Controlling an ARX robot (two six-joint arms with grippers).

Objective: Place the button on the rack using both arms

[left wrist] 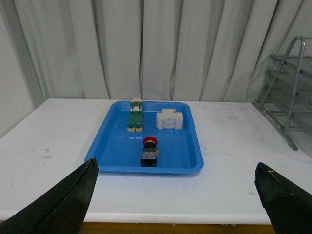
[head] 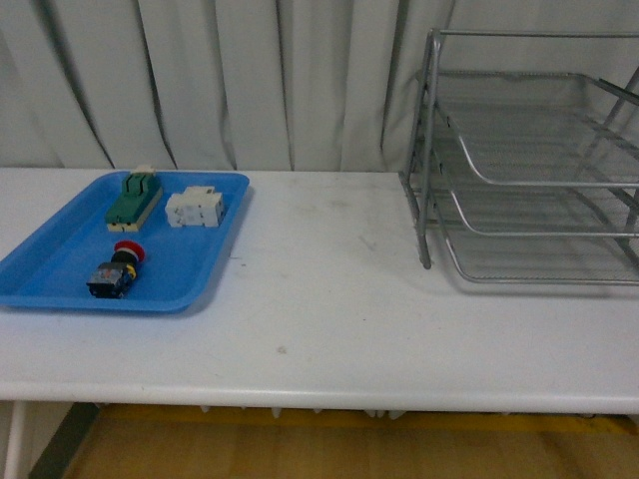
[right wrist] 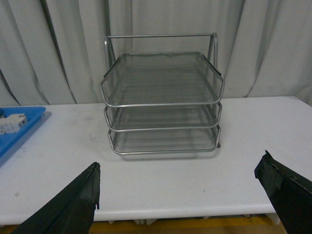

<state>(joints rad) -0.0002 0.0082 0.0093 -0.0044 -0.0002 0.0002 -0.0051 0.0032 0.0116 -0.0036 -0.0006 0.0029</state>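
Observation:
The button (head: pixel 118 268), with a red cap, yellow collar and dark body, lies on its side in the blue tray (head: pixel 60 269) at the table's left. It also shows in the left wrist view (left wrist: pixel 149 152). The silver three-tier wire rack (head: pixel 529 160) stands at the right back of the table and shows in the right wrist view (right wrist: pixel 163 102). My left gripper (left wrist: pixel 178 195) is open and empty, back from the table's front edge, facing the tray. My right gripper (right wrist: pixel 180 195) is open and empty, back from the front edge, facing the rack. Neither arm shows in the front view.
A green block (head: pixel 135 198) and a white block (head: pixel 195 209) lie at the far end of the blue tray (left wrist: pixel 117 151). White curtains hang behind the table. The white table (head: pixel 329 299) runs between tray and rack.

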